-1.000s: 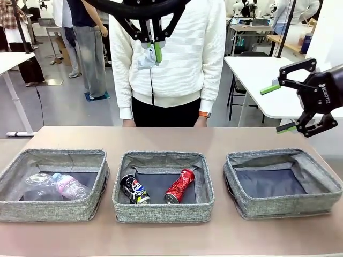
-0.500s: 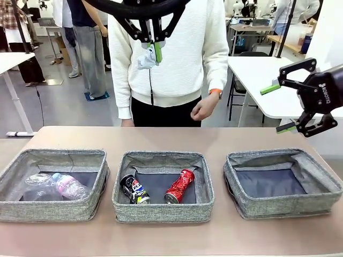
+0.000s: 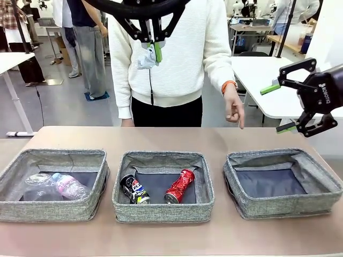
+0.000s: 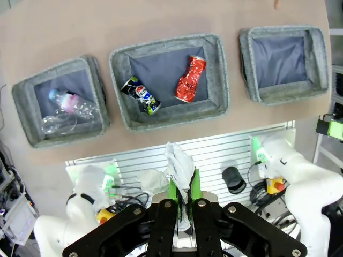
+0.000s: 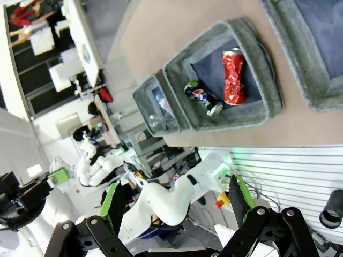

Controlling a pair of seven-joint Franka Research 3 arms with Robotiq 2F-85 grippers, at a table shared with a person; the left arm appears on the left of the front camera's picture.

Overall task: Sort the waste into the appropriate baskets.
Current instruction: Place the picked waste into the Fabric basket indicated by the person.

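Observation:
High above the middle basket [image 3: 161, 210], my left gripper [image 3: 153, 51] is shut on a white paper wad [image 3: 146, 59]; the left wrist view shows the wad [image 4: 178, 163] sticking out past the gripper [image 4: 181, 184]. The crushed red can [image 3: 179, 186] and the dark can [image 3: 134, 189] lie in the middle basket. In the left basket [image 3: 51, 210] are a pink-labelled bottle [image 3: 69, 186] and a crushed clear bottle [image 3: 33, 184]. Nothing lies in the right basket [image 3: 284, 204]. My right gripper [image 3: 280, 107] hangs open high up on that basket's near side.
A person in a white sweater stands at the far side. Their hand [image 3: 234, 110] points a finger down over the table's far edge, near the right basket. A white table [image 3: 257, 80] stands behind on the right.
The person's hand has come up from behind the table and swung right, and now points downward. Neither arm has moved.

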